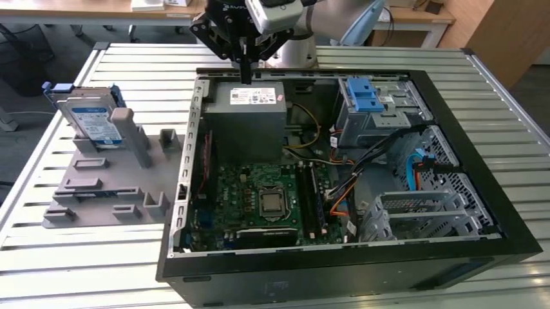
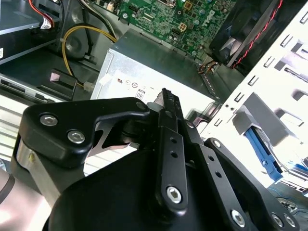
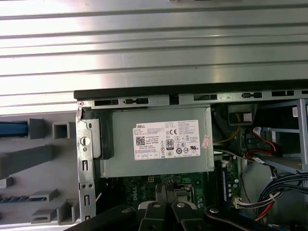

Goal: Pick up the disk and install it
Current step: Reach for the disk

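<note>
1. Tool: gripper poised above power supply of open computer case; jaws pressed together, holding nothing
2. Part: disk upright in grey holder on the exterior view's left, outside the case, well apart from gripper
3. Step, as judged: pick-up not yet begun; grasp calls for parted jaws and travel across to the holder
4. Obscured: disk's lower edge behind holder posts; receiving bay not identifiable; arm cut off at frame top
</note>
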Controlling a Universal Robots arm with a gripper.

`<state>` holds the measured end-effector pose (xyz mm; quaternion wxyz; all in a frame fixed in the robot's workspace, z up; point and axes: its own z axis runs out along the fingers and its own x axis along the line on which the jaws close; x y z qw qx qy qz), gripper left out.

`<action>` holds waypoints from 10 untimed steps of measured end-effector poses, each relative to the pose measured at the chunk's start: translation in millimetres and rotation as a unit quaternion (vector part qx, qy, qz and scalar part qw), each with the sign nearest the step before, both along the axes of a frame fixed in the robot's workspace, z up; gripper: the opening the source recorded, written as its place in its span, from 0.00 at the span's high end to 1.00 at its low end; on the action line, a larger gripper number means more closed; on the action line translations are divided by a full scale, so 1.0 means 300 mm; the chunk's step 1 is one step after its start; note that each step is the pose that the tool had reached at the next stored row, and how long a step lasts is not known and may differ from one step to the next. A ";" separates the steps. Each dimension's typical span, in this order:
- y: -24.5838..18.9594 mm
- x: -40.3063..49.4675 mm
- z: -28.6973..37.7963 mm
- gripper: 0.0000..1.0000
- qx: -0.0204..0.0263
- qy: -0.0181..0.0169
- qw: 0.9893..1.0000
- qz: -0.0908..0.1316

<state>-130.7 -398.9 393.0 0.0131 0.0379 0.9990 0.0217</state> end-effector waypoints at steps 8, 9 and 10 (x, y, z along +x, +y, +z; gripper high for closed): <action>0.000 -0.009 0.000 0.89 0.000 0.000 1.000 0.000; 0.000 -0.009 0.000 0.89 0.000 0.000 1.000 0.000; 0.000 -0.011 0.000 0.89 0.000 0.000 1.000 0.000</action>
